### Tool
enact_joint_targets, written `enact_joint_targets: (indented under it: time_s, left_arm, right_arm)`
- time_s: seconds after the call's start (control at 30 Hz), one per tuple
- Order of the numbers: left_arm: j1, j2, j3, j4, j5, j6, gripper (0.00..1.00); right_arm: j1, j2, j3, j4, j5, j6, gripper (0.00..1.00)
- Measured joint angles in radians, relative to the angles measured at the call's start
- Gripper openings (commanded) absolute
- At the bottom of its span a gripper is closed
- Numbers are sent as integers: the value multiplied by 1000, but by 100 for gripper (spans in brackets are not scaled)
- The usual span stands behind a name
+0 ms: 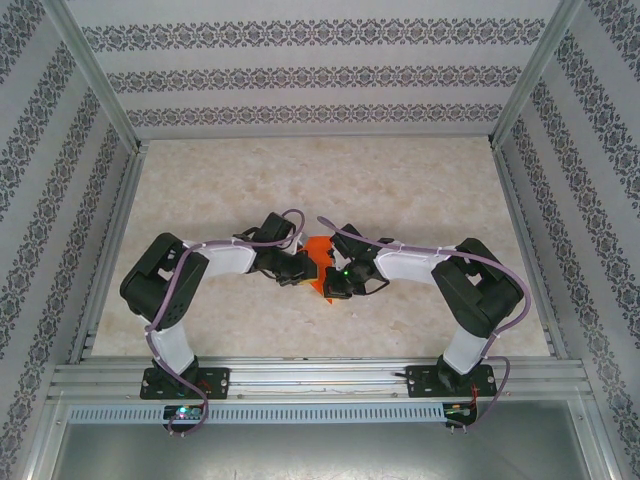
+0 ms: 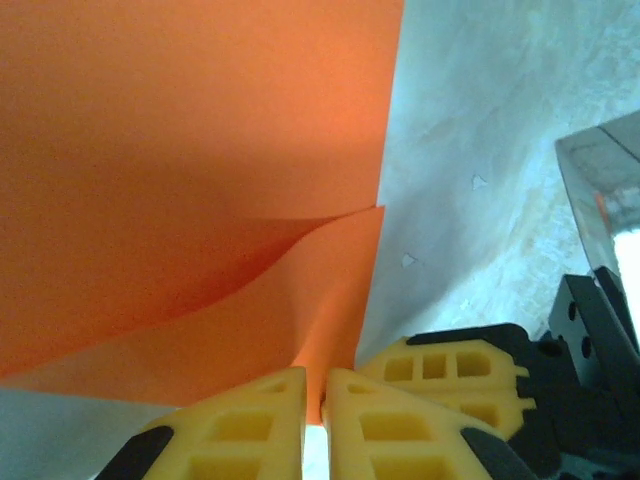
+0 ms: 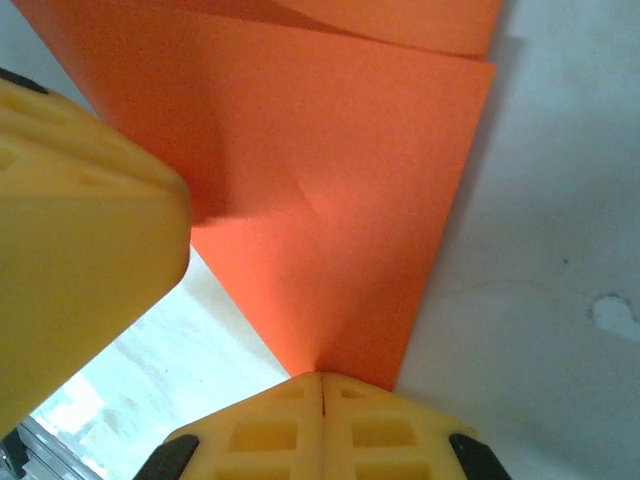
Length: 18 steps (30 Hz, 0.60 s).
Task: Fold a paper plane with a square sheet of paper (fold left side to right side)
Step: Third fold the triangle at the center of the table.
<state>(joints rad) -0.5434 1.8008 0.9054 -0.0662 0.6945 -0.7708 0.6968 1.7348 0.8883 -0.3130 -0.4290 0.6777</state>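
Note:
The orange-red sheet of paper [image 1: 318, 257] is held at the middle of the table between both grippers, bent into overlapping layers. In the left wrist view the paper [image 2: 190, 160] has one flap curling over another. My left gripper [image 2: 315, 392] is slightly open at the paper's lower edge, with a thin strip of it between the yellow fingers. In the right wrist view the paper [image 3: 330, 170] narrows to a point, and my right gripper [image 3: 322, 388] is shut on that point. From above, the left gripper [image 1: 301, 268] and right gripper [image 1: 335, 282] are almost touching. No slim dart shape is visible.
The beige tabletop [image 1: 320, 180] is open beyond the arms. Aluminium rails [image 1: 320, 378] frame the near edge and patterned walls enclose the sides. The right gripper's yellow finger [image 2: 455, 368] crowds the left wrist view, and the left gripper's finger [image 3: 80, 230] crowds the right wrist view.

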Motion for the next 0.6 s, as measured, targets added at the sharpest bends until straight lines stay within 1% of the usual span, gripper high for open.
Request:
enact_joint_targets:
  time_s: [0.13, 0.37, 0.6]
  left_arm:
    - [2, 33, 1, -9, -15, 4, 12]
    - [16, 40, 1, -5, 4, 3, 11]
    - [52, 43, 0, -6, 22, 27, 11]
  right_arm:
    - [2, 0, 2, -2, 8, 0, 0]
    - [2, 2, 6, -10, 11, 0, 0]
    - [2, 2, 6, -10, 12, -3, 0]
